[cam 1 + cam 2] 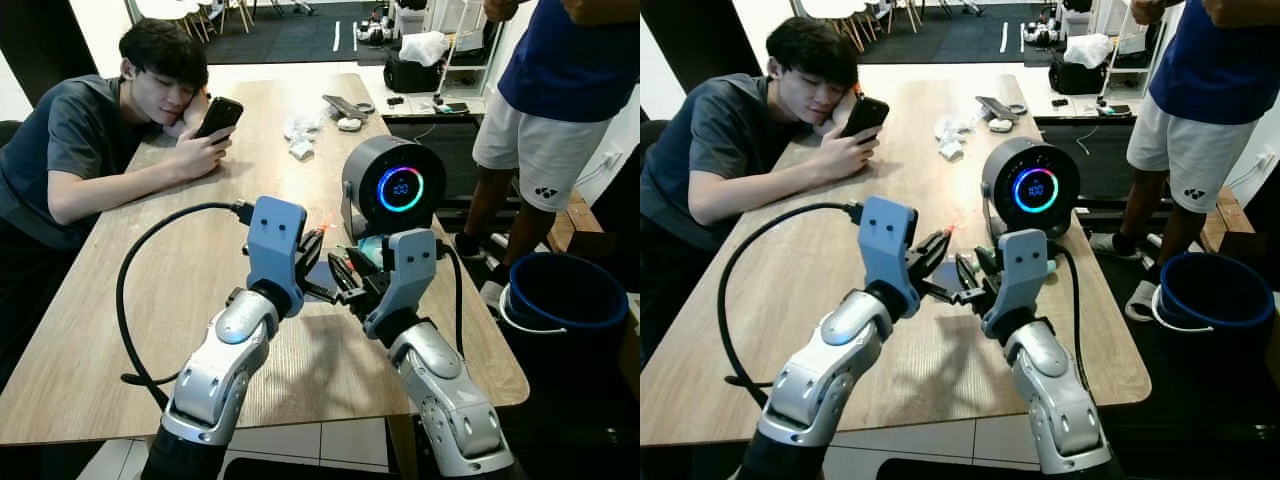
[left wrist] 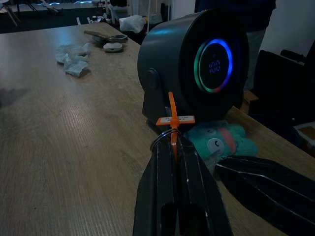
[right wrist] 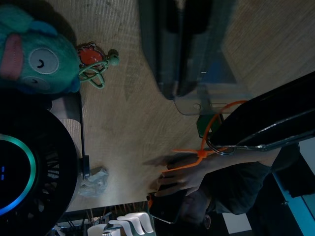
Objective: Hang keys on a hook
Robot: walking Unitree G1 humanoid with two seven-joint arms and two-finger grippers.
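Metal key ring with orange zip-tie tag [image 2: 172, 129] | pinched at my left gripper [image 2: 170, 147] tips, tie upright | right gripper [image 1: 345, 268] just beside, fingers closed | no hook visible.

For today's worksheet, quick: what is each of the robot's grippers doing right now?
Left gripper: shut on the key ring with its orange tag, above the table.
Right gripper: shut, holding nothing.
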